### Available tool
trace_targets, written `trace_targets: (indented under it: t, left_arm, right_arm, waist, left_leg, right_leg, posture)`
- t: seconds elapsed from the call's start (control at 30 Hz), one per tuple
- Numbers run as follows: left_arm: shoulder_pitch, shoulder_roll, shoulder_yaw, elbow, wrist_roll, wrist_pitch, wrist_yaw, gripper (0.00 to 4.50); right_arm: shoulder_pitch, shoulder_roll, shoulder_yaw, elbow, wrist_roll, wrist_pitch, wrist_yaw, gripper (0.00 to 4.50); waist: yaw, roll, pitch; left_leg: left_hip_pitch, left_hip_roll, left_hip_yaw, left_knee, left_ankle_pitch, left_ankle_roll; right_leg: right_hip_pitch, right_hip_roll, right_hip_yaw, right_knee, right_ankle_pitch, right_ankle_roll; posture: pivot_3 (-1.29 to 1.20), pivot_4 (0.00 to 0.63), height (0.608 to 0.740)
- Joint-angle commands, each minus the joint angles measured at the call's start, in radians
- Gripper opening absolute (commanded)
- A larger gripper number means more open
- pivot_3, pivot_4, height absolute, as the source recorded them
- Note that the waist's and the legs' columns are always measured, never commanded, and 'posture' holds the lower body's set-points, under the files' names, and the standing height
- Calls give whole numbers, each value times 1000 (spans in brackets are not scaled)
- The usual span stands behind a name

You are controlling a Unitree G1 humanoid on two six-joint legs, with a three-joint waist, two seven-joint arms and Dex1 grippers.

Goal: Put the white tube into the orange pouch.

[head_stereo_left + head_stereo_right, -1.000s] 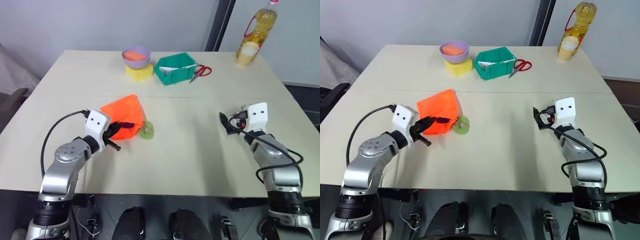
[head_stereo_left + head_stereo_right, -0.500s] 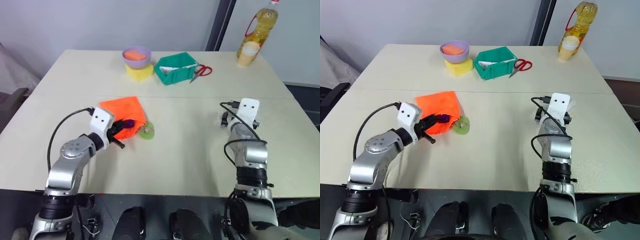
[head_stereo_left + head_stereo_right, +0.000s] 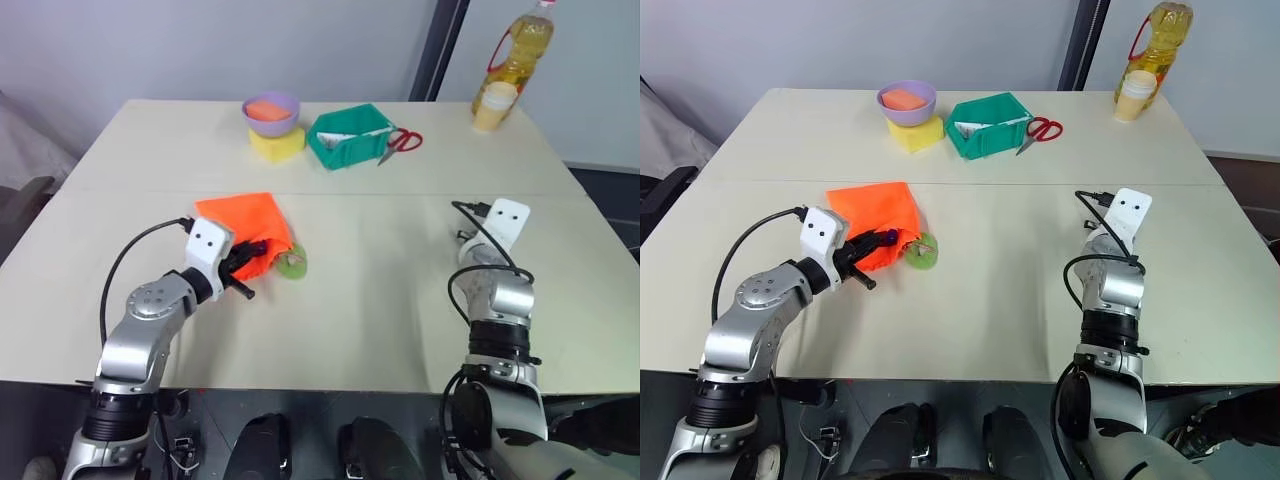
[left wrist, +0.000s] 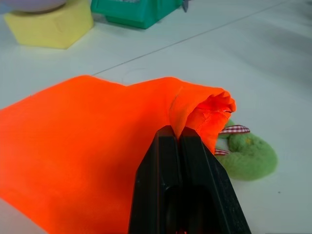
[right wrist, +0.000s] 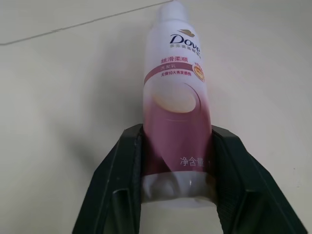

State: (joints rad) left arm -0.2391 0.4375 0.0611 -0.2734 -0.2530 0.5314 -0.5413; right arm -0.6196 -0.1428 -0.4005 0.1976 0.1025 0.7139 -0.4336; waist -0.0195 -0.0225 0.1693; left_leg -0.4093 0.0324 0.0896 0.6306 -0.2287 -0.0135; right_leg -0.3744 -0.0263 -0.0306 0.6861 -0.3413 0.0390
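- left gripper (image 4: pixel 179 139): fingers pressed together, pinching the rim of the orange pouch (image 4: pixel 87 141) at its mouth; pouch's mouth end is held up off the table (image 3: pixel 380 270), left of centre, mouth bunched up beside the gripper
- round green tag (image 4: pixel 248 153) with a bit of red-checked ribbon lies on the table just beside the pouch mouth, touching or nearly touching it
- right gripper (image 5: pixel 178 165): down at the table on the right side, well apart from the pouch; fingers partway open, one on each side of the white tube (image 5: pixel 176 112)
- white tube lies flat on the table between the two black fingers (image 5: pixel 114 180), crimped end toward the wrist, cap end pointing away; pink-red print, "Dove" logo readable
- fingers sit right against the tube's sides; cannot tell if they press it; tube is not lifted
- back of table: purple bowl (image 3: pixel 272 108) with something orange in it, sitting on a yellow sponge block (image 3: pixel 279 144)
- green fabric box (image 3: pixel 348 137) just beside the sponge, red-handled scissors (image 3: pixel 400 143) touching its right side
- far right corner: yellow oil bottle (image 3: pixel 520 58) with a paper cup (image 3: pixel 490 108) in front of it
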Motion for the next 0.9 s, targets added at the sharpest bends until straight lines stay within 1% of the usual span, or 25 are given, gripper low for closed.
trace_targets:
  t: [0.03,0.1,0.17,0.2,0.27,0.33,0.47,0.57,0.7,0.8,0.9]
  left_arm:
    - [-10,7,17,-24,-15,-15,1,0]
    - [-19,2,21,-14,-21,-17,2,0]
    - [-28,-9,34,-8,-42,-9,2,0]
    - [-29,-11,39,-6,-50,-6,2,0]
    - [-31,-2,57,3,-77,3,-13,0]
    - [-34,9,78,17,-111,19,-29,0]
    - [-44,22,120,43,-187,67,-65,0]
    - [-53,32,145,68,-245,112,-89,0]
    - [-58,52,157,86,-287,149,-114,0]
    - [-65,66,165,98,-305,162,-122,0]
    - [-68,73,164,98,-323,173,-126,0]
  right_arm:
    - [23,-18,33,-92,5,-23,65,1687]
    - [59,-47,91,-148,10,-70,172,1687]
    - [116,-113,199,-224,-7,-144,330,1687]
    - [135,-133,230,-248,-9,-168,379,1687]
    - [234,-230,358,-375,29,-243,626,1687]
    - [334,-304,437,-503,110,-254,831,1687]
    - [426,-366,489,-655,233,-224,1020,1687]
    - [433,-382,530,-701,274,-181,1083,1687]
    - [412,-380,588,-720,274,-144,1109,1687]
    - [379,-373,648,-707,230,-119,1095,1687]
    - [340,-340,697,-665,184,-88,1051,1687]
  waist:
    - [0,0,0]
    - [0,0,0]
    - [0,1,1]
    - [-1,1,1]
    - [-1,1,1]
    - [1,1,1]
    - [2,1,1]
    - [2,1,1]
    - [3,0,1]
    - [3,0,1]
    - [3,0,1]
  left_leg:
    - [0,0,0,0,0,0]
    - [0,0,0,0,-1,2]
    - [0,0,0,0,-2,3]
    - [-1,0,0,0,-2,4]
    - [-1,0,0,0,-2,4]
    - [-1,0,0,-2,-3,4]
    - [0,1,-1,-2,-3,4]
    - [0,1,-1,1,-4,6]
    - [0,1,-1,2,-4,6]
    - [0,1,-1,2,-3,6]
    - [0,1,-1,1,-3,6]
  right_leg:
    - [0,0,0,0,0,0]
    - [0,0,0,0,0,0]
    - [0,0,0,-1,0,0]
    - [0,0,0,-1,0,0]
    - [-1,0,0,-1,0,0]
    - [0,1,0,-2,-1,1]
    - [0,1,0,-3,-1,1]
    - [1,0,0,-3,0,1]
    - [2,0,0,-3,1,1]
    - [2,0,0,-3,1,1]
    - [1,0,0,-3,1,1]
  posture:
    - [0,150,737]
    - [0,150,737]
    - [0,150,737]
    - [0,150,737]
    - [0,150,737]
    - [0,150,737]
    - [0,150,737]
    - [0,150,737]
    - [0,150,737]
    - [0,150,737]
    - [0,150,737]
